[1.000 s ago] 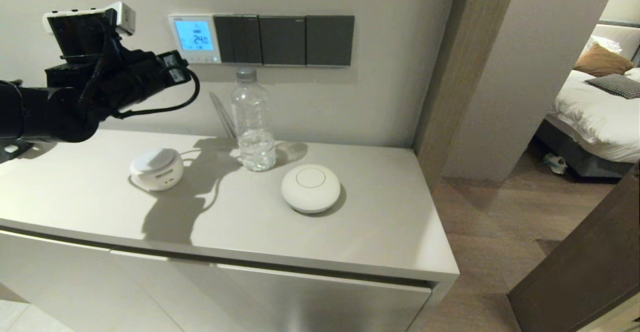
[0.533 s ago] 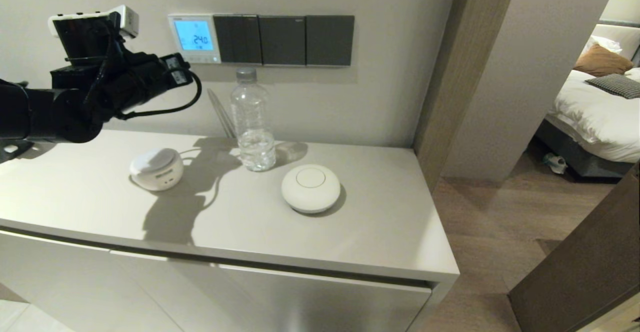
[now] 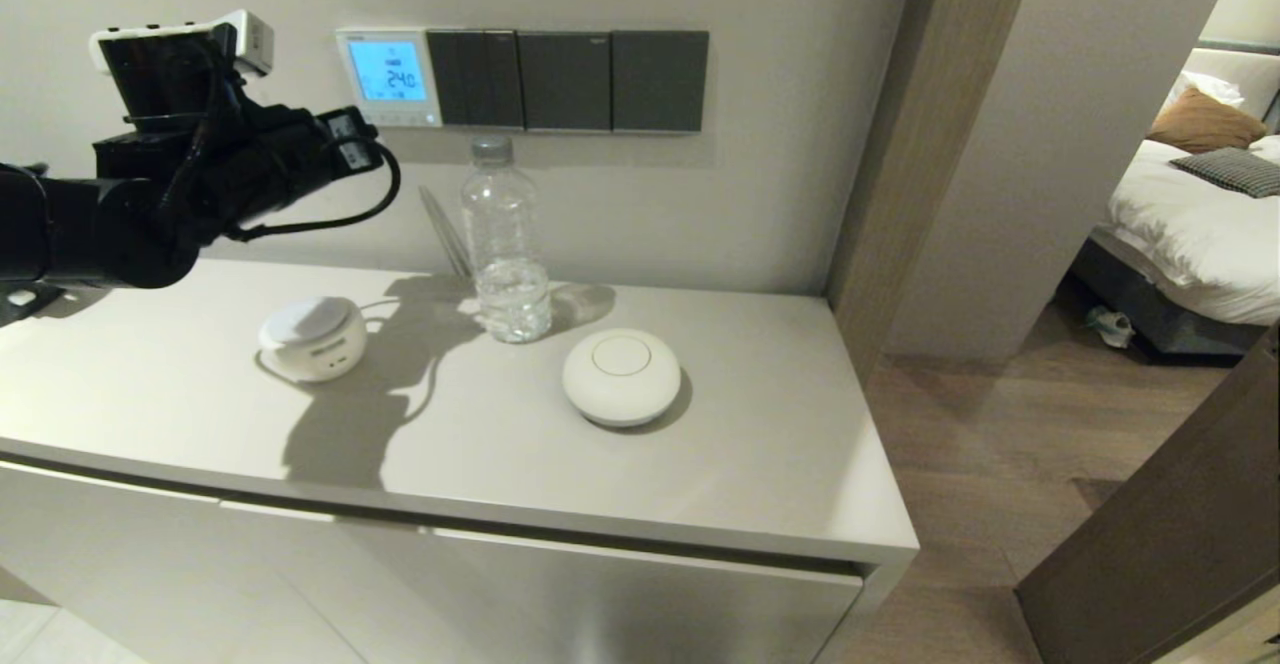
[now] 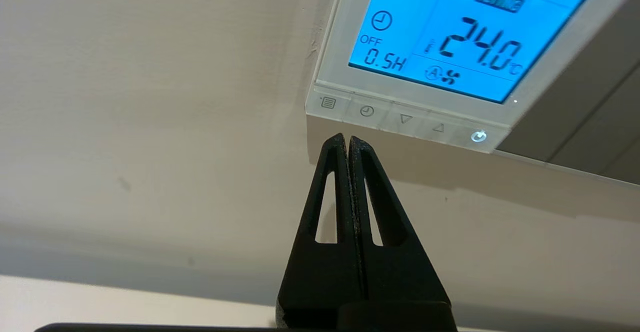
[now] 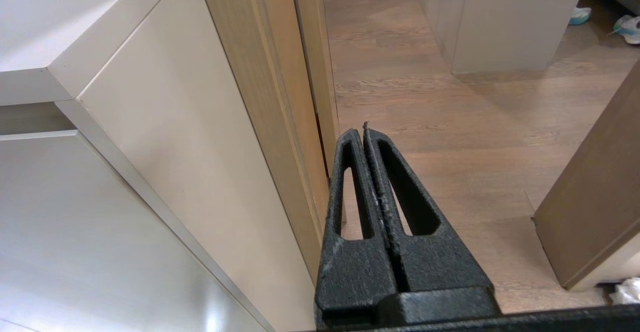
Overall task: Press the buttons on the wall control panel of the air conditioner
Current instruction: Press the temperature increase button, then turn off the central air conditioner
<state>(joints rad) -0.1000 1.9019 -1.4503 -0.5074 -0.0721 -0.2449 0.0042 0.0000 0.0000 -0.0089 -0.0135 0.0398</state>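
Note:
The white wall control panel (image 3: 390, 77) hangs on the wall; its light blue screen (image 4: 450, 27) reads 24.0. The buttons (image 4: 405, 119) are a row of pale keys along its bottom edge; the power key at one end glows. My left gripper (image 4: 348, 139) is shut and empty. Its tips sit just below the panel's bottom edge, under the menu and clock keys and apart from them. In the head view the left gripper (image 3: 345, 139) is just below and left of the panel. My right gripper (image 5: 364, 131) is shut and empty, low beside the cabinet's side over the wood floor.
Dark grey switch plates (image 3: 565, 79) adjoin the panel on its right. On the cabinet top (image 3: 750, 464) stand a clear water bottle (image 3: 507, 244) under the switches, a small white device (image 3: 312, 336) and a round white puck (image 3: 621, 376). A doorway opens on the right.
My left arm shifted slightly right, then back left, staying just below the panel. The display has not changed.

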